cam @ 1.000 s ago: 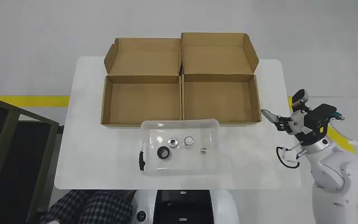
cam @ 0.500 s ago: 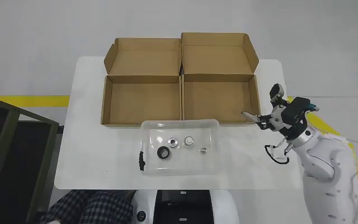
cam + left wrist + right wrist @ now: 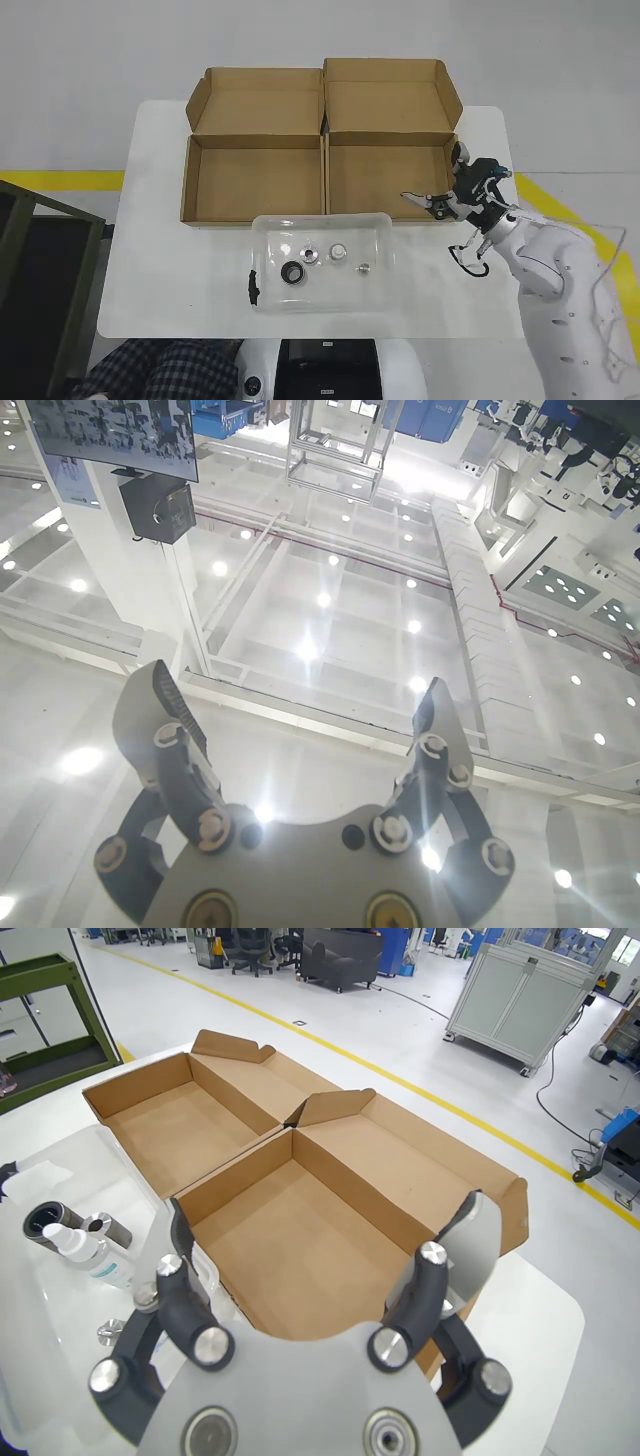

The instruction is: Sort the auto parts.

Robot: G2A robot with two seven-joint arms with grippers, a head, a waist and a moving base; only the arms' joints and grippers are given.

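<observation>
Hovering over the near right part of the right cardboard box (image 3: 392, 180), the right gripper (image 3: 422, 202) has its fingers spread wide, holding nothing. The left gripper (image 3: 296, 676) faces the ceiling, equally wide and empty. Auto parts (image 3: 294, 272) lie in the clear tray (image 3: 270, 225), just before the 2 boxes.

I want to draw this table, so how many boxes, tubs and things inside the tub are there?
Cardboard boxes: 2
Clear plastic tub: 1
Black cylinder: 1
Silver metal sleeve: 1
Small white-capped bottle: 1
Small metal fastener: 1
Total: 7
</observation>
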